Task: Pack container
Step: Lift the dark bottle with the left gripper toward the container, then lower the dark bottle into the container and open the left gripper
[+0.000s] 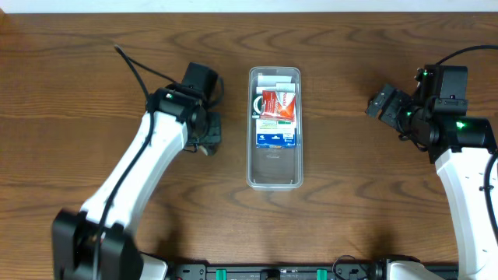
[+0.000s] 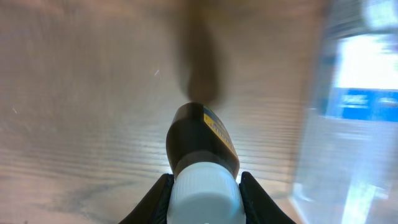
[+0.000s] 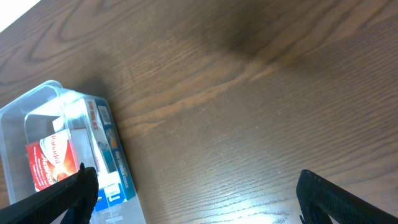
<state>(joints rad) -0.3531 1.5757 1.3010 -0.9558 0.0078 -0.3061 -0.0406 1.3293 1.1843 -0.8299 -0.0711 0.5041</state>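
Observation:
The clear plastic container (image 1: 274, 128) lies lengthwise at the table's middle. It holds a red packet (image 1: 279, 105), a blue-and-white carton (image 1: 276, 138) and white items at its far end; its near end is bare. My left gripper (image 1: 207, 138) is just left of the container, shut on a small dark bottle with a white cap (image 2: 204, 168), held above the wood. The container's wall shows blurred at the right of the left wrist view (image 2: 354, 124). My right gripper (image 1: 387, 104) is open and empty, well right of the container, which shows in its view (image 3: 62, 155).
The brown wooden table (image 1: 350, 202) runs to all sides. A black cable (image 1: 132, 66) trails behind the left arm. The arm bases sit at the front edge.

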